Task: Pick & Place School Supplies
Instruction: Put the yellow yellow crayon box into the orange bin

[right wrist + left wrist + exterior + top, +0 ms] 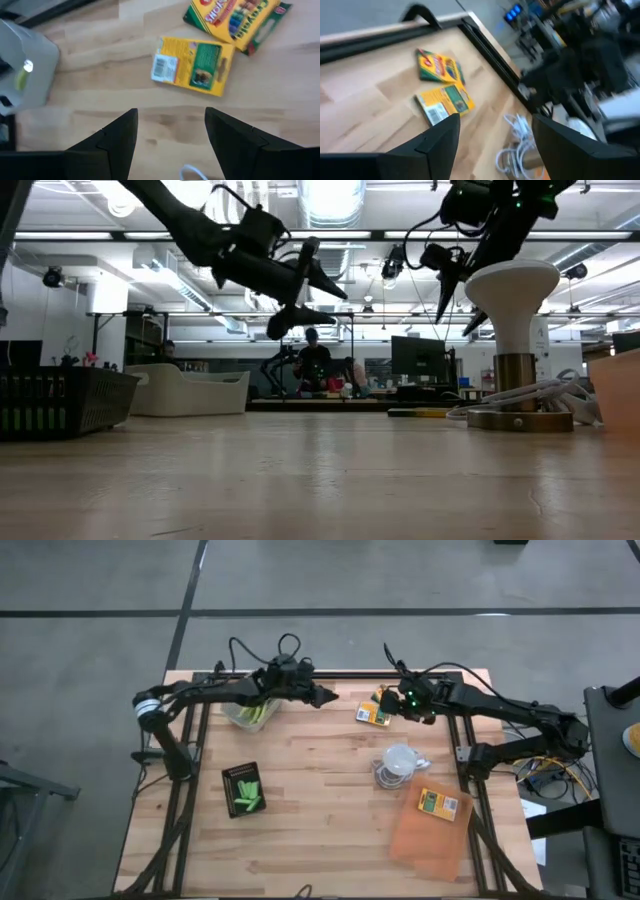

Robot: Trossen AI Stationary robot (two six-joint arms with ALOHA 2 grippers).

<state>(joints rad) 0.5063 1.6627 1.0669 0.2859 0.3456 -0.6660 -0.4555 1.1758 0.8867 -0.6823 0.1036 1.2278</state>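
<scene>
Both arms hang above the rear of the wooden counter. The left gripper is at upper centre of the high view, jaws spread wide and empty. The right gripper is just right of it, jaws parted, holding nothing.

Between them lie two orange-yellow boxes, touching each other; the right wrist view shows the plain one flat, barcode up. A third box rests on the orange sheet at lower right. Green sticks sit in the black tray at lower left.
</scene>
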